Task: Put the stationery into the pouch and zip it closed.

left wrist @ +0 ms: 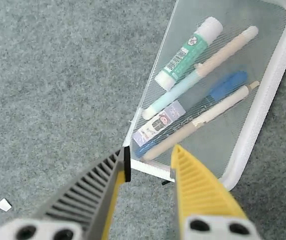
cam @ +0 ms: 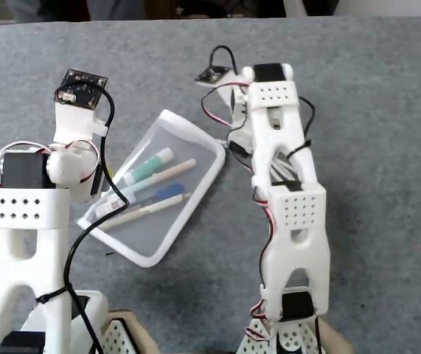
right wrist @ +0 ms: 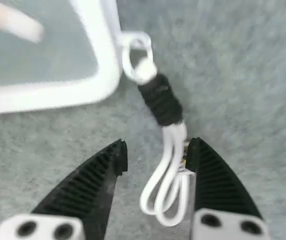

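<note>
Left hand (left wrist: 150, 160) is hanging over one short end of the clear pouch (left wrist: 263, 100), its fingers standing apart with the pouch's white rim lying between them. Inside the pouch, a green glue stick (left wrist: 190, 52), a pale blue pen (left wrist: 203, 70), a blue pen (left wrist: 218, 92) and a beige pen (left wrist: 203, 117) are lying side by side. The grey desk (left wrist: 57, 75) is carrying the pouch.

From the right wrist, the right hand (right wrist: 156, 150) is hovering just beside a corner of the pouch, black fingers apart. The zipper pull (right wrist: 160, 100) is trailing its white cord from that corner into the gap.

From above, the pouch is lying slanted between the left arm (cam: 29, 221) and the right arm (cam: 291, 214).
</note>
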Tool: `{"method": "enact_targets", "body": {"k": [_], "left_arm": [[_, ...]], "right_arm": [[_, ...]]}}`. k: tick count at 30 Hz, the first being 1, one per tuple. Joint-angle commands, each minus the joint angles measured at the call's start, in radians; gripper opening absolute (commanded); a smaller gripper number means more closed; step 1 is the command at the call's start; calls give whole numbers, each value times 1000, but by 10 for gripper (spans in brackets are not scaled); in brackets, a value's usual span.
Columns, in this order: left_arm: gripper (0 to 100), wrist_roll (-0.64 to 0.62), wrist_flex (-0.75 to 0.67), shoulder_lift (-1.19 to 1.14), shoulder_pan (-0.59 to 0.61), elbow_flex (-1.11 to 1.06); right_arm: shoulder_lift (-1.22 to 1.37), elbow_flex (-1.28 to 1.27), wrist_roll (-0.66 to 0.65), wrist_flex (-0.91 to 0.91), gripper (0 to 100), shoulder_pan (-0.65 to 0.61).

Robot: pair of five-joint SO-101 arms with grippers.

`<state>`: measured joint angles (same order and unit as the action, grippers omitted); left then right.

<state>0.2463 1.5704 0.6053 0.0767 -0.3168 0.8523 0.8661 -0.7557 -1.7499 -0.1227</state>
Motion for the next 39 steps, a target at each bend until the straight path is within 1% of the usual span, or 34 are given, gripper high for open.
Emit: {"method": "enact_targets", "body": {"k": [1, 4, 10, 14, 22, 24, 32, 34, 38, 39], "left_arm": [[163, 0, 3, 28, 4, 48], [163, 0, 3, 28, 2, 48], [163, 0, 2, 28, 1, 48], [163, 0, 2, 28, 1, 48], [163, 0, 3, 28, 1, 48], [163, 0, 2, 28, 1, 48], [163, 0, -2, 21, 1, 48], [163, 0, -2, 21, 1, 45], [163, 0, 2, 25, 1, 41], [163, 0, 2, 25, 1, 41]], "right_arm": [[-61, 76, -15, -11, 211, -23], [-64, 30, -49, -12, 211, -28], [-56, -15, -51, 6, 212, -28], [-48, -19, -51, 63, 212, -46], [101, -7, -54, 173, 212, -49], [127, 12, -77, 175, 210, -49], [236, 191, -86, 129, 204, -48], [268, 237, -86, 124, 161, -44], [323, 328, -86, 124, 11, -43], [335, 354, -86, 124, 15, -43]]}}
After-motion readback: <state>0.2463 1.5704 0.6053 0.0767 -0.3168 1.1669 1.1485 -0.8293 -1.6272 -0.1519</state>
